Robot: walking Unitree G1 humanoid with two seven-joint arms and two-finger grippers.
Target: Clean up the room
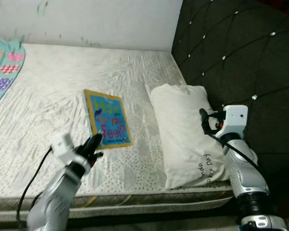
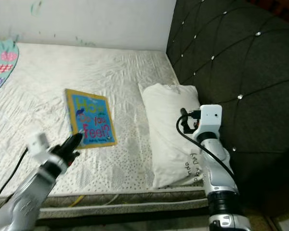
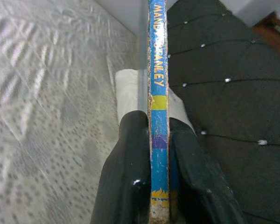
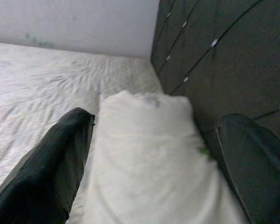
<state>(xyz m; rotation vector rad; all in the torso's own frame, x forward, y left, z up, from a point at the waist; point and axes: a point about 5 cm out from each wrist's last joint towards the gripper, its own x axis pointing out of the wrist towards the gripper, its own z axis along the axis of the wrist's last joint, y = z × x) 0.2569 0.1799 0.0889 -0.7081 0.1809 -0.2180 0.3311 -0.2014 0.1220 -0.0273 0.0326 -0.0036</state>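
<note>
Left end effector (image 1: 94, 144) pinches book (image 1: 108, 119); right end effector (image 4: 154, 163) gapes over pillow (image 4: 149, 154).

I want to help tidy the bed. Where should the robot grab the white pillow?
Probably the pillow's near short end, at the mattress edge, coming from above. It lies flat and long beside the dark headboard, so that side is blocked. The right gripper hangs open over it; the left gripper is shut on the book.

Left pincer (image 1: 95, 143) clamped, right pincer (image 4: 154, 163) agape.
</note>
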